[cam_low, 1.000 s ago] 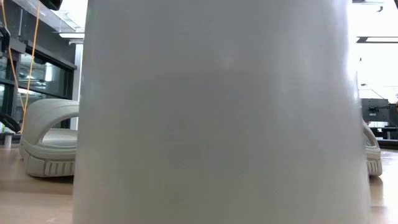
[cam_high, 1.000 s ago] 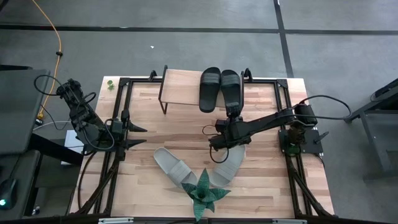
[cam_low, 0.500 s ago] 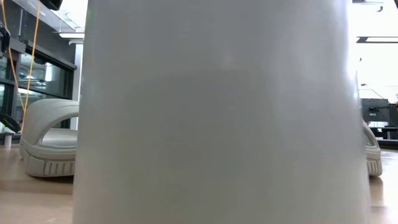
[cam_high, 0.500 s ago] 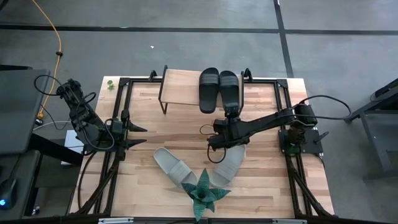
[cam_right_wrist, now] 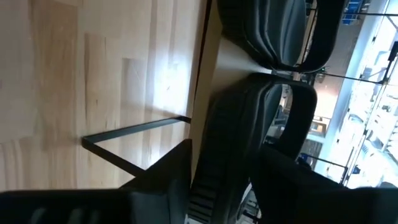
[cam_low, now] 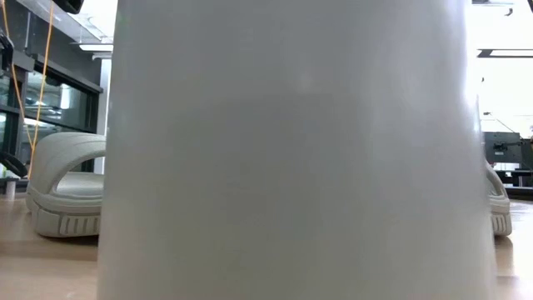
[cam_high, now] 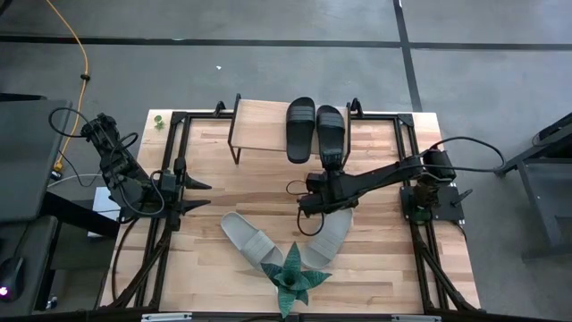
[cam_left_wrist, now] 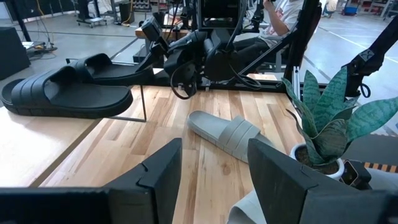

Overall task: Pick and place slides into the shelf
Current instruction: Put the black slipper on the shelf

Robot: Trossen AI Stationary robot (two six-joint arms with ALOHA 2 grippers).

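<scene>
- The right arm stretches leftward across the frame's centre; its right gripper [cam_high: 332, 161], fingers spread, is at the heel of a black ribbed-strap slide [cam_high: 331, 131].
- That slide lies beside another black slide [cam_high: 300, 128] on the light plank-topped shelf [cam_high: 257, 125], upper centre.
- Two pale grey-beige slides [cam_high: 250, 240] lie lower centre.
- The left gripper [cam_high: 202, 195] waits at left, fingers spread.

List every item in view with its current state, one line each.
left black slide: lying flat on the shelf top.
right black slide: on the shelf, heel end overhanging, between the right gripper's fingers.
shelf: upright at the table's far edge, its left half bare.
two grey-beige slides: flat on the table, near the plant.
plant: upright.
right gripper: open, at the slide's heel.
left gripper: open, waiting at the table's left.
</scene>
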